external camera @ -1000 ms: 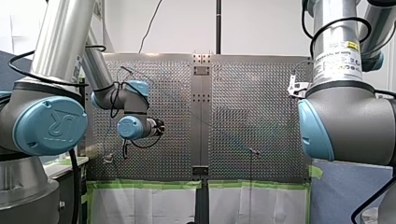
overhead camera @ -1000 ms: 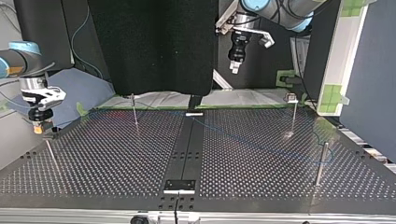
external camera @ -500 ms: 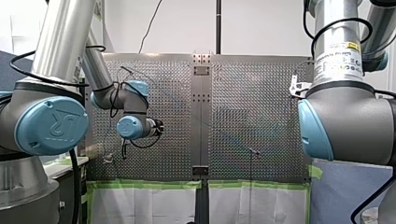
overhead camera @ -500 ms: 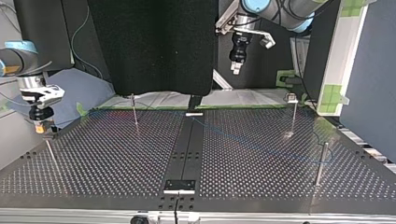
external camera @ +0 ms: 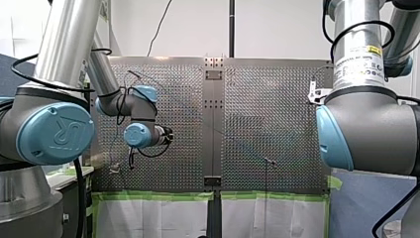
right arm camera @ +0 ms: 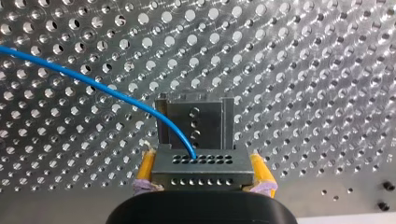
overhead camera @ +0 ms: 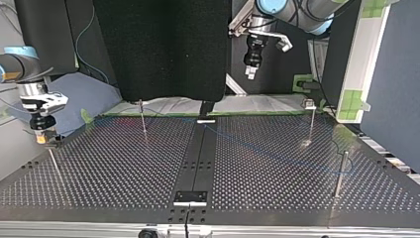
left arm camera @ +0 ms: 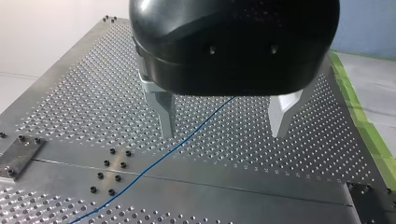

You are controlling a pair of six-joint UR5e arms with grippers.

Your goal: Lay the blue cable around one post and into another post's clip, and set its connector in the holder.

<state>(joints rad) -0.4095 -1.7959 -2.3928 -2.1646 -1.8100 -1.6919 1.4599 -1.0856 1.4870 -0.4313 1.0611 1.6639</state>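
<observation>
My right claw (right arm camera: 201, 163) grips the connector (right arm camera: 201, 176) (cabled) — holder (right arm camera: 195, 114) ahead.

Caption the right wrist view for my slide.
Right gripper holds the connector between yellow pads, blue cable trailing, holder just ahead.

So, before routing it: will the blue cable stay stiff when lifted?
Probably floppy: the blue cable curves softly out of the connector. It looks thin, so likely light, sagging and trailing over the perforated table.
</observation>
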